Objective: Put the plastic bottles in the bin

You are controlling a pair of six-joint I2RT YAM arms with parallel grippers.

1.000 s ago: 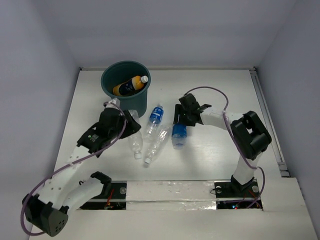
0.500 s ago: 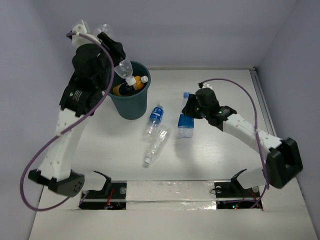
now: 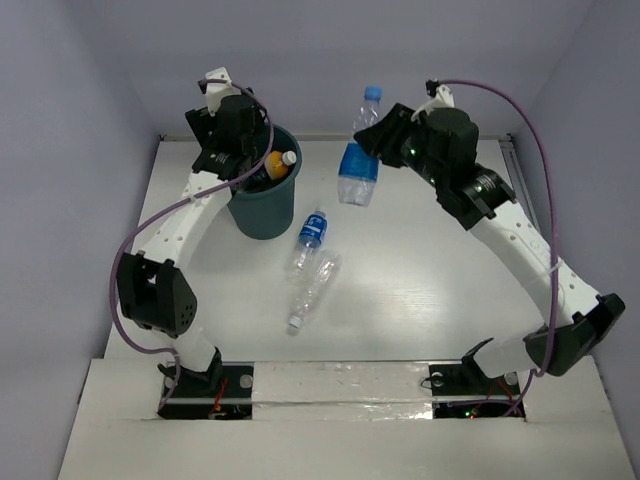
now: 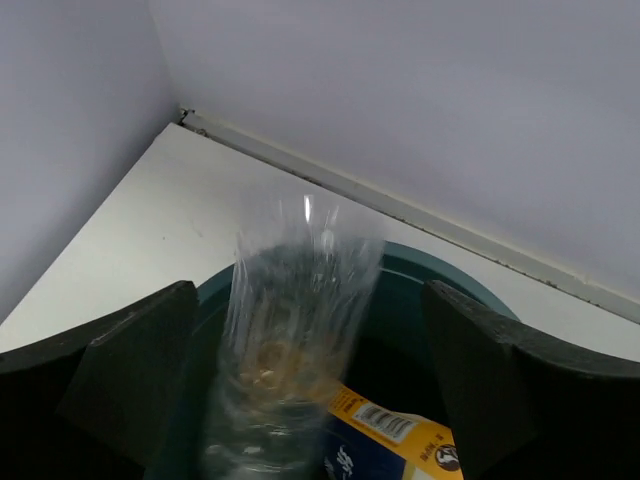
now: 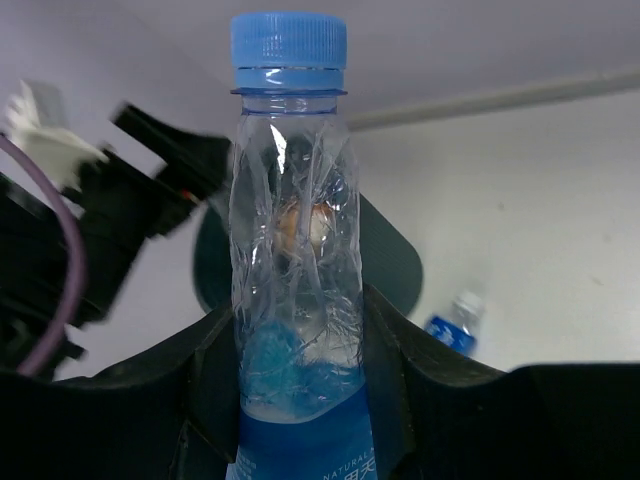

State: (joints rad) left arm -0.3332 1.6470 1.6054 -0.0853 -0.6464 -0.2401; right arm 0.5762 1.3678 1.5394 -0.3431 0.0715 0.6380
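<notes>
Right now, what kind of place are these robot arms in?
Most likely a robot lab test booth, not a home. The white table is boxed in by bare walls, the left arm and right arm are bolted at its near edge, and only plastic bottles and a bin are out.

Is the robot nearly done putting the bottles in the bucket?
Partway, it seems. Done: an orange bottle lies in the bin. In hand: a clear bottle is between the open fingers of the left gripper, right above the bin, and the right gripper holds a blue-capped bottle up in the air. Left: a blue-labelled bottle and a second clear bottle lie on the table.
</notes>
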